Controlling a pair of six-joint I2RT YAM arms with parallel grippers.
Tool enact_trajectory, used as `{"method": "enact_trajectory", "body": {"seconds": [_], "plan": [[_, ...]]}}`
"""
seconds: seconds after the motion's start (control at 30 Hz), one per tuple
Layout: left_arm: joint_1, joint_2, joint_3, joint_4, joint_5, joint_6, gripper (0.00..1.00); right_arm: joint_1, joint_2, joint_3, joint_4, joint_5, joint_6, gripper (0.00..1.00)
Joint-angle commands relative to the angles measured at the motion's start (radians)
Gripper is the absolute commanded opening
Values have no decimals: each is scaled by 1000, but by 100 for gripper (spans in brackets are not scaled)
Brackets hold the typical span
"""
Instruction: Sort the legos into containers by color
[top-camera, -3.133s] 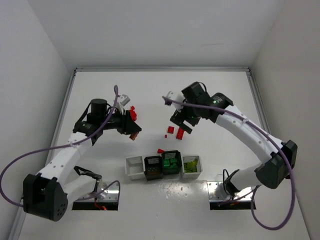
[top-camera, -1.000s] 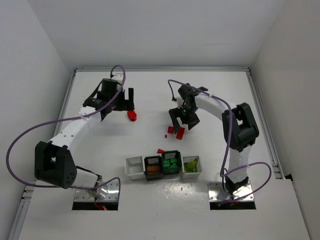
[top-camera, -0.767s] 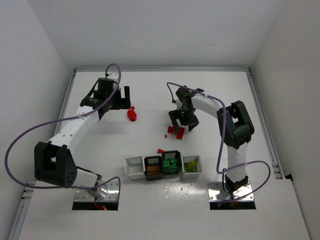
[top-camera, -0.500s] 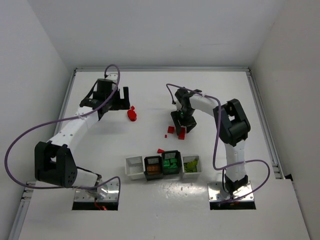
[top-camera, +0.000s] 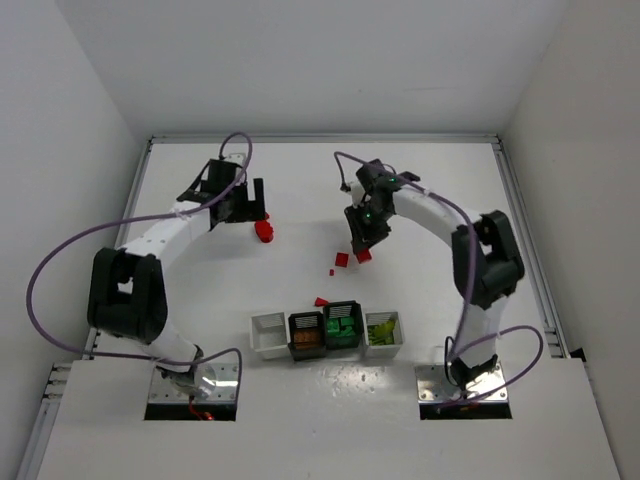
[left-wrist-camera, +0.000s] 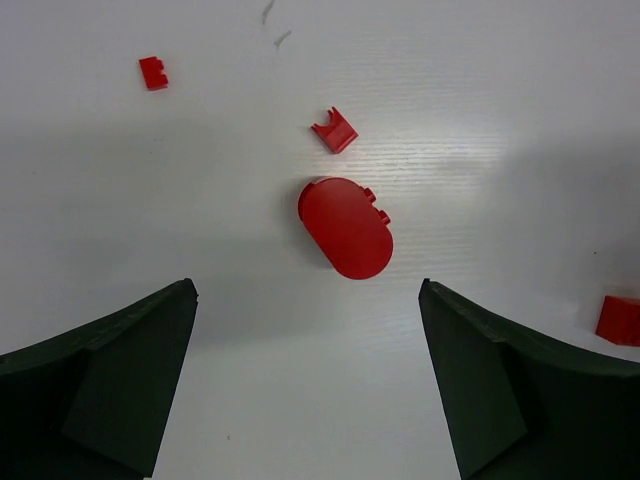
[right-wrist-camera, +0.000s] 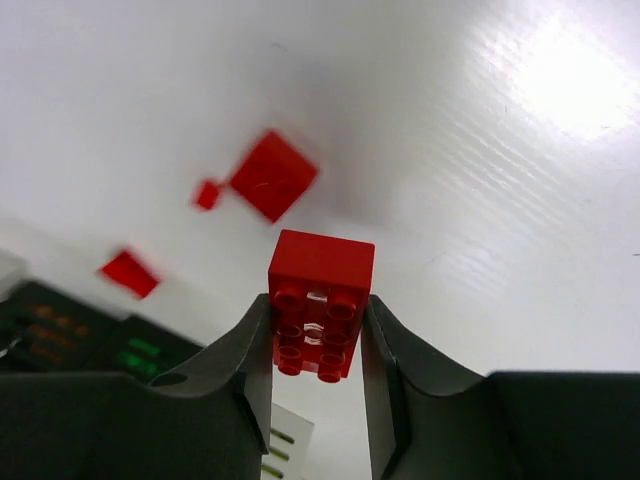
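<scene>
White tabletop, blank walls on three sides, and the change is on my right. The right gripper, which stood spread over the red cluster a second ago, has pinched in on a red brick. The brick's studs face the wrist camera, and it looks lifted clear of the table. I judge that one more red piece is ready for the containers, well apart toward the arm bases, probably the leftmost white bin. My left gripper hangs wide open, grasping nothing, with the rounded red piece just ahead between its fingers.
</scene>
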Motion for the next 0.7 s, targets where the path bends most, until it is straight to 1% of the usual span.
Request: {"method": "enact_trajectory", "body": {"seconds": [0.0,0.07,0.13,0.23,0.33,0.37,0.43,0.47,0.53,0.57,0.6,0.67], "plan": [[-35,63,83,-3,-38,-77,100,26,-279,-47,139,-134,-64,0],[-61,95,101,-3,-71,-100,100,45,-345,-59,201,-165,-103,0],[-103,109,112,-3,-113,-100,100,84,-392,-47,202,-196,-147,0],[-157,167,138,-3,-171,-110,100,153,-392,16,202,-234,-215,0],[-176,265,196,-60,-205,-110,100,221,-361,86,159,-274,-290,0],[-177,288,209,-74,-205,-123,98,274,-341,117,150,-289,-335,0],[-177,333,220,-86,-217,-133,96,327,-329,128,139,-290,-376,0],[-177,333,220,-95,-217,-146,95,379,-329,138,139,-290,-400,0],[-177,344,220,-95,-230,-159,95,427,-329,138,169,-277,-475,0],[-177,353,220,-95,-255,-168,95,469,-329,111,186,-267,-501,0],[-177,353,220,-95,-265,-168,95,488,-338,94,206,-250,-544,0],[-177,364,220,-95,-274,-177,95,538,-356,50,268,-227,-580,0]]}}
